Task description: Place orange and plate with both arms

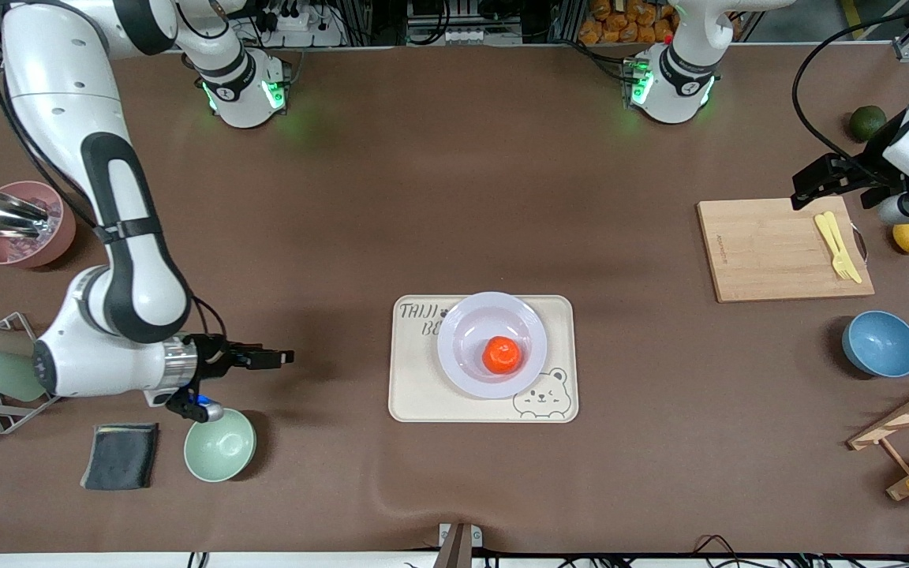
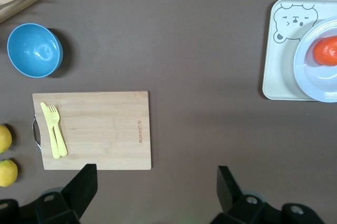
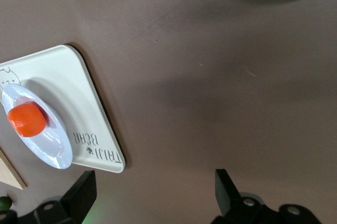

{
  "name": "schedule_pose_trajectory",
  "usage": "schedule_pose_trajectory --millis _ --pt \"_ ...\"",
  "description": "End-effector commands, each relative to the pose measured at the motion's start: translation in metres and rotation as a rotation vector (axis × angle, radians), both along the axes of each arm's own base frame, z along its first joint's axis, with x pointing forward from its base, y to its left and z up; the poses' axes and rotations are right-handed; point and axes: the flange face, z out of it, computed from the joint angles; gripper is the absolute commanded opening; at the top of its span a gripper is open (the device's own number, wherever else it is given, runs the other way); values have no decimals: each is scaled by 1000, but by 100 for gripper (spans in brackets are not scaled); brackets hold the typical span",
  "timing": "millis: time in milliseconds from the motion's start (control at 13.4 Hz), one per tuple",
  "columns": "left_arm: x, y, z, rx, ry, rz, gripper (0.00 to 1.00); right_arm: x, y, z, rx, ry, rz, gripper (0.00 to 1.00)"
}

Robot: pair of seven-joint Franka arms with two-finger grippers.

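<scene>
The green bowl (image 1: pixel 219 445) lies nearest the front camera, at the right arm's end. Just above it the right gripper (image 1: pixel 285 358) hovers, fingers spread, holding nothing. The orange (image 1: pixel 501 354) sits in the plate (image 1: pixel 462 347), on the tray (image 1: pixel 415 394) at mid-table. The left gripper (image 1: pixel 798 189) hangs spread and empty over the cutting board (image 1: pixel 770 252).

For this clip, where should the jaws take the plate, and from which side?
Probably the plate's wide rim toward the right arm's end, coming in low from there. The rim stands proud of the tray, and the orange sits in the well, clear of that edge.
</scene>
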Motion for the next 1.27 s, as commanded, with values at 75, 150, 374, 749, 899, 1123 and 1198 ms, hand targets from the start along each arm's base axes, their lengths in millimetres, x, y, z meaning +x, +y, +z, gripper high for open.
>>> schedule_pose_trajectory --millis 75,150,374,749,899,1123,1198 --pt "0 7 14 -12 -23 22 100 2 -47 22 19 -16 90 100" --pt "2 11 10 -11 -17 22 100 2 -56 30 10 -9 102 100" --pt "1 6 13 -20 -23 16 100 3 -68 87 -79 26 213 100" --pt "2 11 13 -20 -23 25 100 -24 -85 180 -228 54 294 100" --pt "2 9 11 -20 -20 21 100 -35 -71 214 -339 27 344 100" --pt "2 10 12 -22 -21 22 100 -58 -74 241 -411 40 362 100" --pt "2 10 12 -22 -21 22 100 -68 -78 244 -414 36 354 100"
